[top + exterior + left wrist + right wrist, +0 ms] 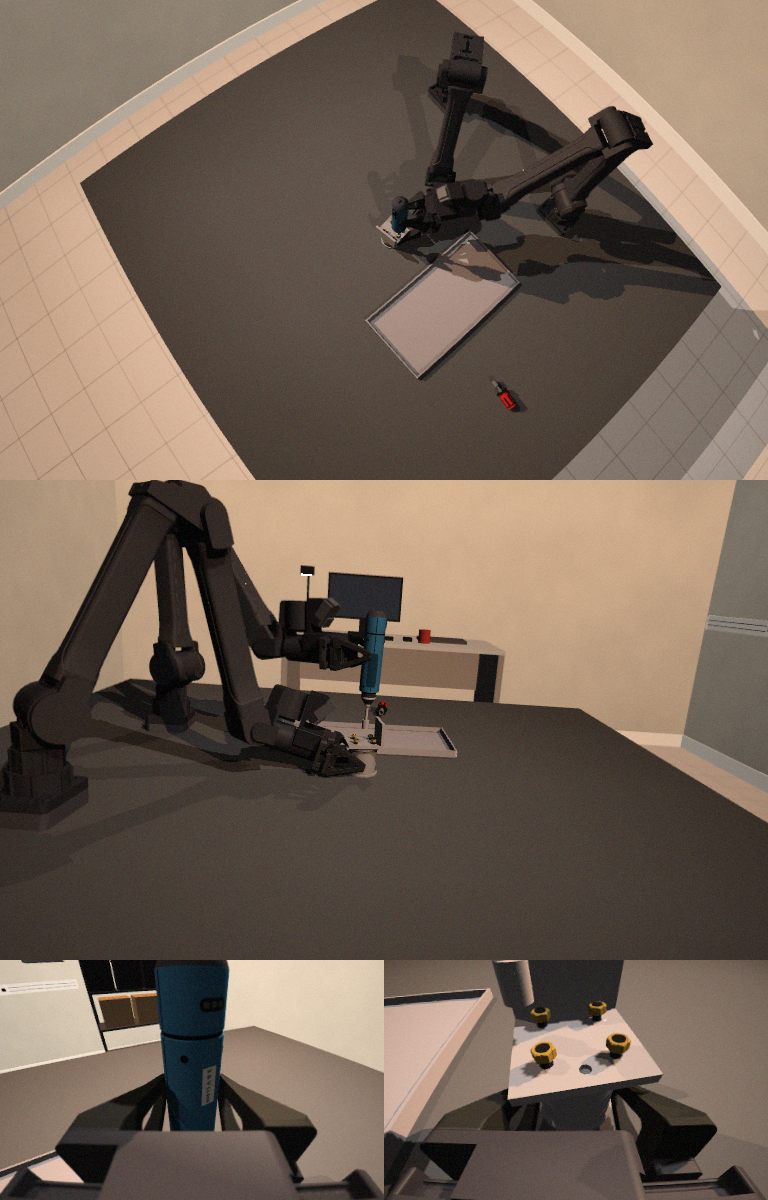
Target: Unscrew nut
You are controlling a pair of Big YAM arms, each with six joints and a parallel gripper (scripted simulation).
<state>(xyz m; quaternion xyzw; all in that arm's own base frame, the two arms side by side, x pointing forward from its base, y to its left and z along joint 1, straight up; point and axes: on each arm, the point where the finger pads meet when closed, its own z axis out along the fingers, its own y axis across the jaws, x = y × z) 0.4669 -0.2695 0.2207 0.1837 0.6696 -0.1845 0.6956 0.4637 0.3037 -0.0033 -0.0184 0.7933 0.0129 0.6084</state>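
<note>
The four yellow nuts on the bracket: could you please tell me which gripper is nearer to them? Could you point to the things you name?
The right gripper (362, 767) (575, 1080), just below the bracket (362, 740) (584, 1082); the left gripper (370, 654) (192, 1080) is well above them, round the driver's barrel (372, 672) (192, 1085).

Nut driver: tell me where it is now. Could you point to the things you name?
The nut driver (399, 216) (372, 652) (194, 1050) stands upright in the left end effector (368, 656) (192, 1080), its socket (365, 723) (515, 982) raised above the bracket (579, 1060), beside the upright plate (378, 730) (571, 985).

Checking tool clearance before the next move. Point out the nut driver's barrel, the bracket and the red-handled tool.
nut driver's barrel (399, 219) (373, 652) (192, 1050): top, exterior, left wrist; blue casing
bracket (576, 1042): right wrist; plate, between nuts
red-handled tool (507, 400): top; handle
</note>
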